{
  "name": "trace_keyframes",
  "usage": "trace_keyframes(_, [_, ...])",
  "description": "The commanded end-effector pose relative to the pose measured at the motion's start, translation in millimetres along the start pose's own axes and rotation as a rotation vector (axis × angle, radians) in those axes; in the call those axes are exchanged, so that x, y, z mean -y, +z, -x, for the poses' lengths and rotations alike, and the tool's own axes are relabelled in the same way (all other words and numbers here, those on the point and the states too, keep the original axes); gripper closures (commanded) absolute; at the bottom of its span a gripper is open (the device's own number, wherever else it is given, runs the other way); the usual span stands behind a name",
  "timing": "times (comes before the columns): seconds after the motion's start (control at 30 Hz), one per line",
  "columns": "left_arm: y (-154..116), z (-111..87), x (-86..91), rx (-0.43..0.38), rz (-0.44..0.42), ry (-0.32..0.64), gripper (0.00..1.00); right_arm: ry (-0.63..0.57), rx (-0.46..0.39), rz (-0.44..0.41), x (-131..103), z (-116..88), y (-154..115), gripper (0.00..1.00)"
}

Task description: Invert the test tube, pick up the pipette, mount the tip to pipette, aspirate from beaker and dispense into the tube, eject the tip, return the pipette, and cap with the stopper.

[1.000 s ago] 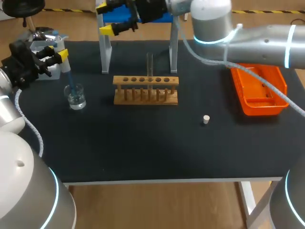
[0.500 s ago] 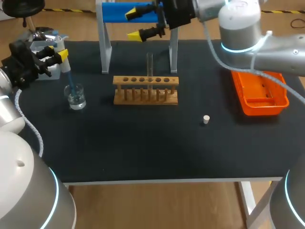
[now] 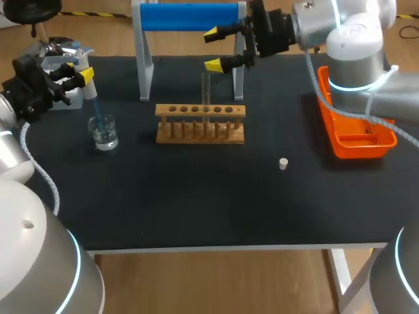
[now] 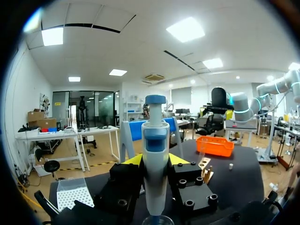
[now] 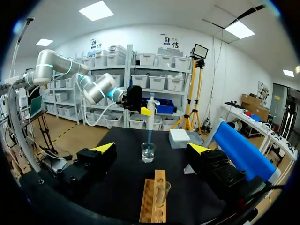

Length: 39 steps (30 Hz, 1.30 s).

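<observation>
The black worktop carried everything I watched. My right arm came in from the right along its far side, and my left arm stood at the near-left corner. At the back edge rose a stand with a blue crossbar; an orange tray lay at the right, under the right arm. A wooden rack sat mid-worktop, in front of the stand. The right gripper hung above and behind this rack with its fingers spread wide and nothing between them. In its own wrist view the rack lay straight ahead, under the gap. The left gripper was clamped on the pipette — upright, held by the body from both sides. Its blue tip reached down into the beaker, which stood left of the rack, well apart from it; a pale box sat behind that gripper. The test tube stood upright in the rack, mouth up, just beside the lower finger of the right gripper; whether they touched I couldn't tell. The small white stopper lay alone — in front of the rack's right end, between rack and tray.
</observation>
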<state>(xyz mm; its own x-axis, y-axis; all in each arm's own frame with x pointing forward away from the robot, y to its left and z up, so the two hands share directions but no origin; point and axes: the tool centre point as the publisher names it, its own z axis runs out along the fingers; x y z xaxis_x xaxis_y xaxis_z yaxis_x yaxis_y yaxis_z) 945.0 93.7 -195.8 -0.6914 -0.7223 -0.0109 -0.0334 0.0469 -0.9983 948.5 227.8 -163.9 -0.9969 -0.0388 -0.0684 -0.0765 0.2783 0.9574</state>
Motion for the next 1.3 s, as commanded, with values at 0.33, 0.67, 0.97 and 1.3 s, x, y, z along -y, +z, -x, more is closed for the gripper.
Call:
trace_keyframes(0.33, [1,-0.1,0.1,0.001,0.001,0.000,1.00,-0.012,0.006,0.008,47,3,-11,0.00])
trace_keyframes(0.67, [1,-0.1,0.1,0.001,0.001,0.000,1.00,-0.006,0.013,-0.011,73,6,-6,0.00])
trace_keyframes(0.97, [1,-0.1,0.1,0.001,0.001,0.000,1.00,0.006,0.012,-0.049,88,8,4,0.00])
trace_keyframes(1.3, [1,-0.1,0.1,0.001,0.001,0.000,1.00,0.000,-0.001,-0.118,100,10,16,0.00])
